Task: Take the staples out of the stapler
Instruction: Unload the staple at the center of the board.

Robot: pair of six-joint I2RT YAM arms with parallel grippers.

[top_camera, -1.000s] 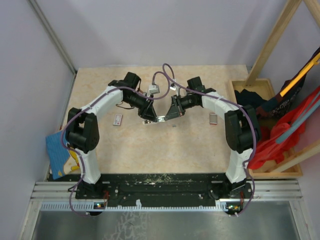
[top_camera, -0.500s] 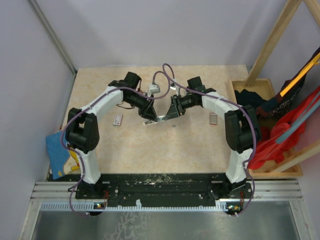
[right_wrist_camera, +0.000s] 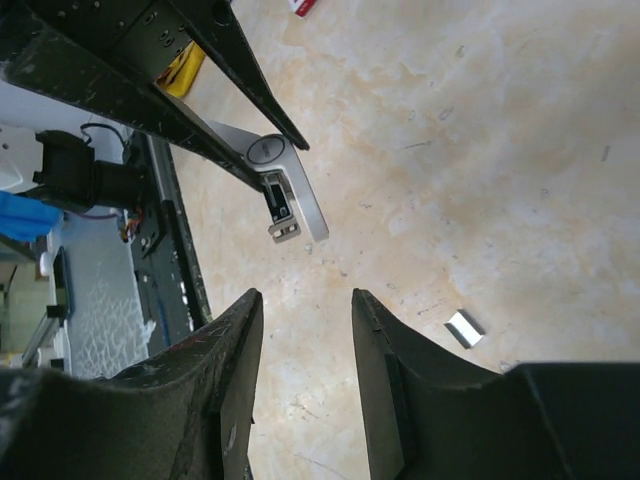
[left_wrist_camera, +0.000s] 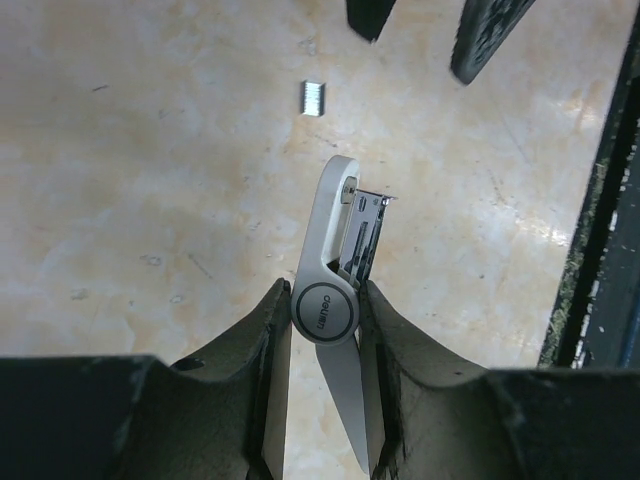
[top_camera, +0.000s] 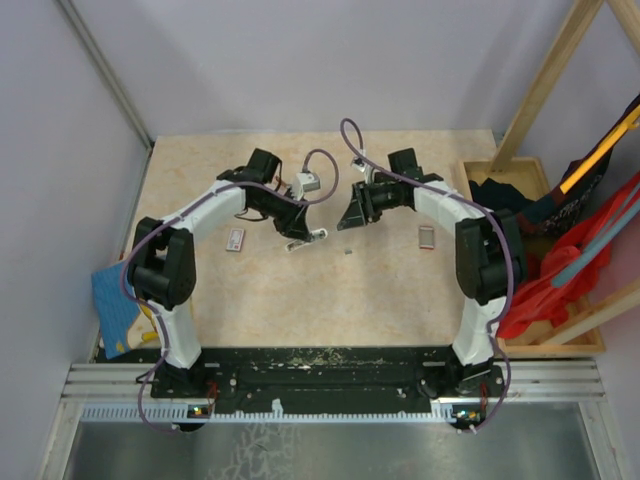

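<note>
Stapler (left_wrist_camera: 325,312) is pinched at its round hinge by my left gripper (left_wrist_camera: 322,300), closed tight on it, near the middle of the table (left_wrist_camera: 150,180). I cannot tell if it touches the table. My right gripper (right_wrist_camera: 303,300) is partly open and holds nothing, near the stapler but apart from it. One tiny strip of staples (left_wrist_camera: 314,98) lies on the table just past the stapler's tip.

stapler (left_wrist_camera: 326,225): pale grey arm, round badge at hinge, metal magazine swung open beside it, pinched at hinge by left hand (left_wrist_camera: 320,312) | staples (left_wrist_camera: 313,98): one short grey strip, flat on worktop (left_wrist_camera: 150,200), near stapler tip, not touching
</note>
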